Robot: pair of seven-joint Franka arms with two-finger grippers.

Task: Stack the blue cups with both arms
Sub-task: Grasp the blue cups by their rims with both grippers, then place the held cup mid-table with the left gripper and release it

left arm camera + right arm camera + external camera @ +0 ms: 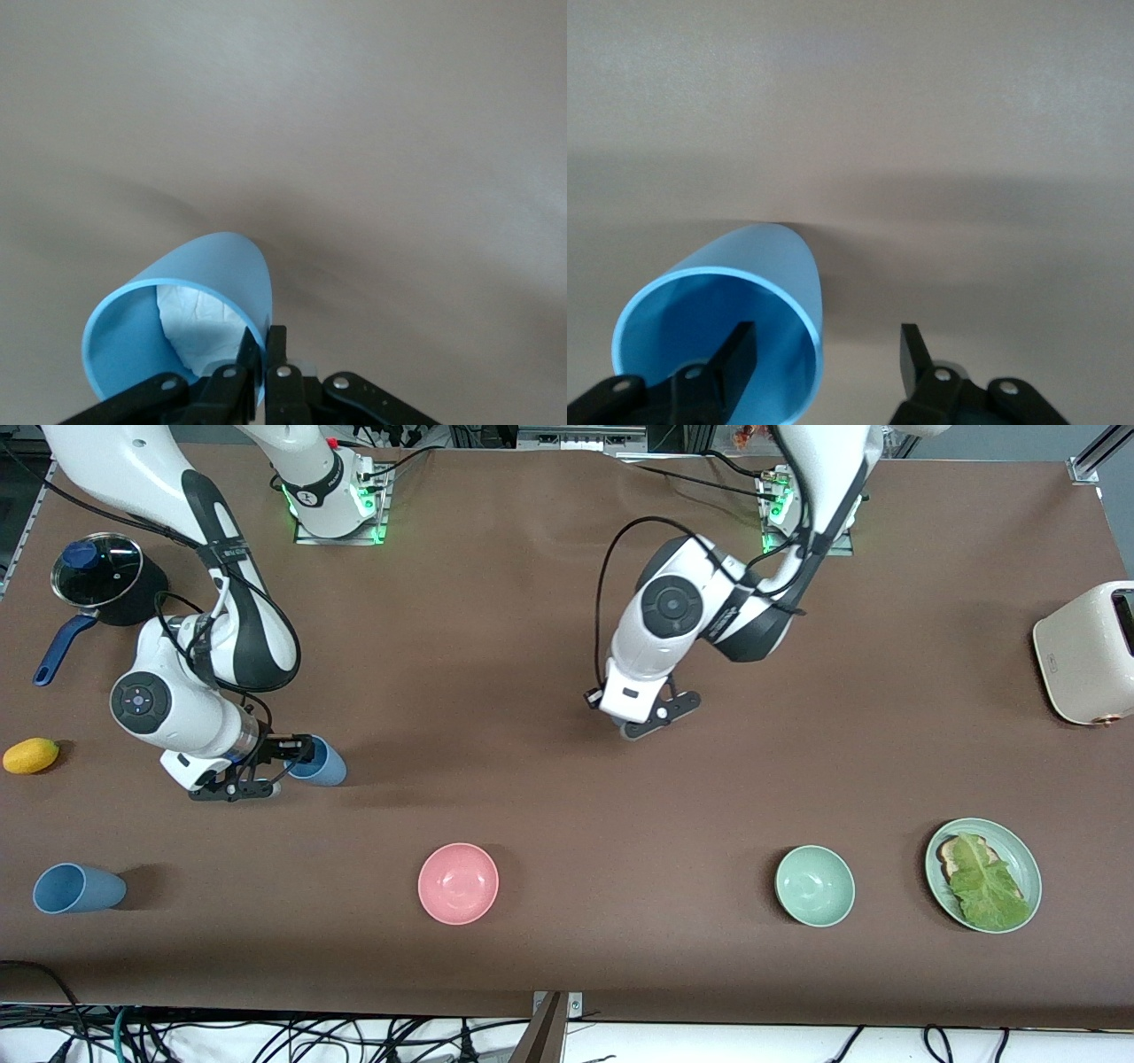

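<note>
My left gripper (264, 343) is shut on the rim of a blue cup (213, 274) with a whitish patch inside, held above the brown table. In the front view this gripper (654, 719) is over the table's middle and its cup is hidden under the hand. My right gripper (826, 331) is open, with one finger inside the mouth of a second blue cup (744, 257) and the other outside its wall. That cup (323, 763) stands upright at the right gripper (275, 767). A third blue cup (78, 888) stands upright nearer the front camera.
A pink bowl (458, 883), a pale green bowl (814, 886) and a green plate (1026, 859) with toast and lettuce stand in a row near the front edge. A cream toaster (1085, 651) is at the left arm's end. A lidded pot (102, 580) and a yellow fruit (31, 755) are at the right arm's end.
</note>
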